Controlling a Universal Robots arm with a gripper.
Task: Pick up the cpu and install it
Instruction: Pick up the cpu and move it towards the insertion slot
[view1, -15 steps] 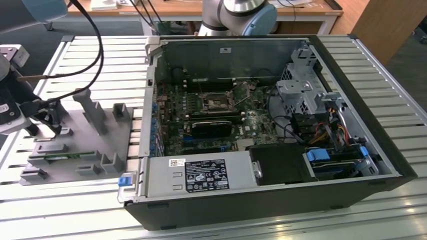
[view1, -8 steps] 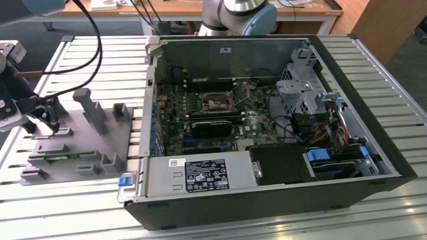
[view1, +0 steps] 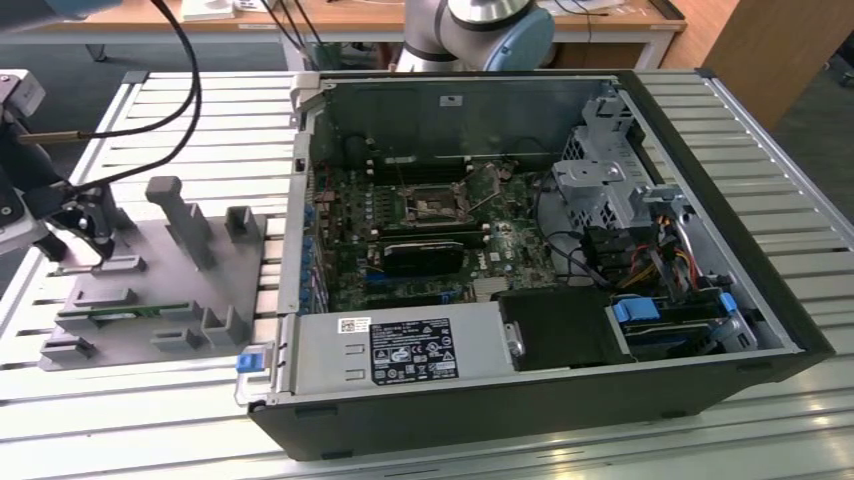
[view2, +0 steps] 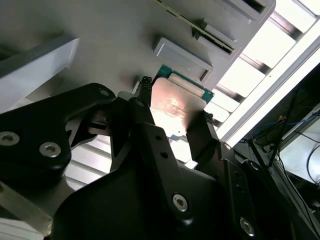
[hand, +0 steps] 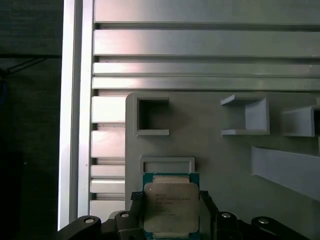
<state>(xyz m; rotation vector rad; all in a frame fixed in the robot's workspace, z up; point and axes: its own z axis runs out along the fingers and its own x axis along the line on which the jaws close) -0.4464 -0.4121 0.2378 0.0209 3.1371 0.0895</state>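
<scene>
Claw (hand: 170, 197): the two fingers (hand: 136, 196) sit against opposite edges of the cpu (hand: 170, 207), clamped on it. Same grip in the second wrist view: claw (view2: 176, 100), cpu (view2: 175, 107).

The cpu's near edge shows between the fingers in the second wrist view.

The cpu lies flat, metal top up, its green rim toward a small raised frame (hand: 167, 160) on the grey tray (hand: 215, 160).

In the exterior view the claw (view1: 91, 232) hangs over the tray (view1: 160, 290) and covers the cpu. The open computer case (view1: 534, 250) stands to the exterior view's right, on the slatted table (view1: 174, 400).
</scene>
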